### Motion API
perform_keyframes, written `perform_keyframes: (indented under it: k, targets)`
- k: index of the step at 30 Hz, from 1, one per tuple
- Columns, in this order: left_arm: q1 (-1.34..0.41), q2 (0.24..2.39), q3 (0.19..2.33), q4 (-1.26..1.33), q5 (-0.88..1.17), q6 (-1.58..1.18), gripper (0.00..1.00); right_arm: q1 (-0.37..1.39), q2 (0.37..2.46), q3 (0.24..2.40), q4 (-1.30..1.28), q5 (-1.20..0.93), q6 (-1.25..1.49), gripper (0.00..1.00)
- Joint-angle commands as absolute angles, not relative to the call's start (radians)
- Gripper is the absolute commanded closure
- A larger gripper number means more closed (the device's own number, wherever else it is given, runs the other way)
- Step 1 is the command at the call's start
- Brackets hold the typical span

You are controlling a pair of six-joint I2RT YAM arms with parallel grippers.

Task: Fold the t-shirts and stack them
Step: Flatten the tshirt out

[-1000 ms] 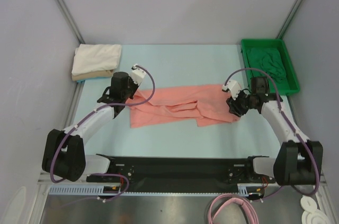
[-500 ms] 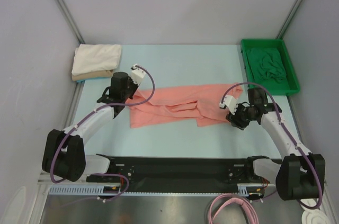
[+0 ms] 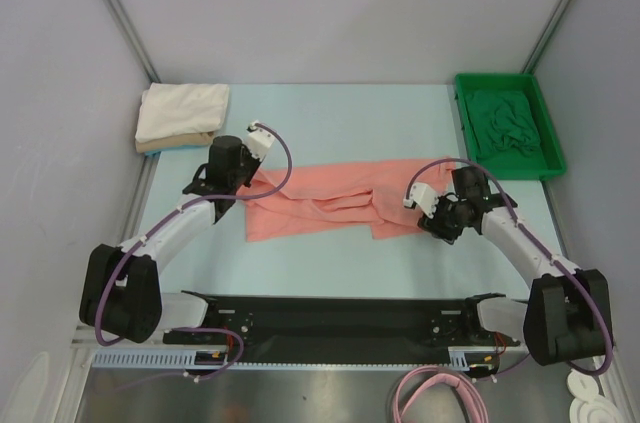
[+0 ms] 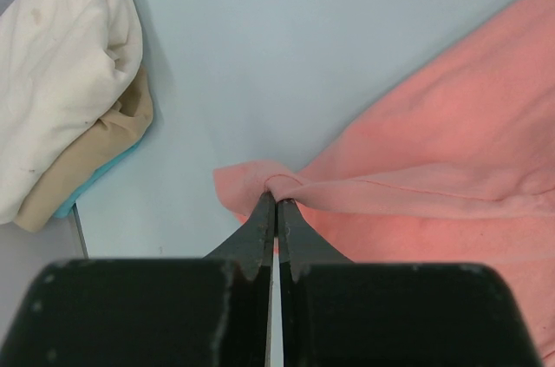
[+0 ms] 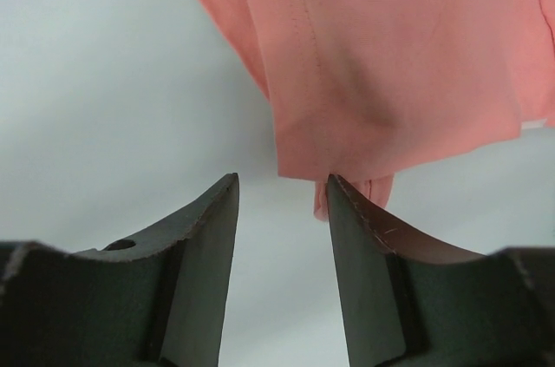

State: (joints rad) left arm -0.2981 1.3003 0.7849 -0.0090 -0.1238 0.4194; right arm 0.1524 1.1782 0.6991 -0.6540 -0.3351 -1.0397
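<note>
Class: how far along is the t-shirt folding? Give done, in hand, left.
Done: white cloth t-shirt folded atop a tan one. In hand: salmon-pink t-shirt, lying rumpled; left gripper shut on its corner, right gripper open at its edge. Left: dark green t-shirt crumpled in the bright green plastic tray.

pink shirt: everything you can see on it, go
The salmon-pink t-shirt is soft, matte cloth with stitched hems, lying rumpled as a long band across the middle of the table, layers folded over one another. The left gripper is shut on a pinched fold at its left end. The right gripper is open at its right end, the hem just beyond the fingertips, not gripped.
</note>
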Motion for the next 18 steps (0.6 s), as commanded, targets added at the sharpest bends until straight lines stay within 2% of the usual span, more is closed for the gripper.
perform_keyframes:
  k: [1,14,18]
  targets:
    - [-0.285,1.278,0.785,0.02,-0.11,0.41,1.0,0.172,1.19,0.681,-0.552,-0.276,-1.008,0.5]
    - [-0.282,1.298,0.793,0.014,-0.097,0.402,1.0,0.275,1.215,0.641,-0.453,-0.129,-1.006,0.45]
    - [-0.282,1.301,0.793,0.014,-0.101,0.402,0.99,0.29,1.215,0.626,-0.416,-0.103,-1.006,0.49]
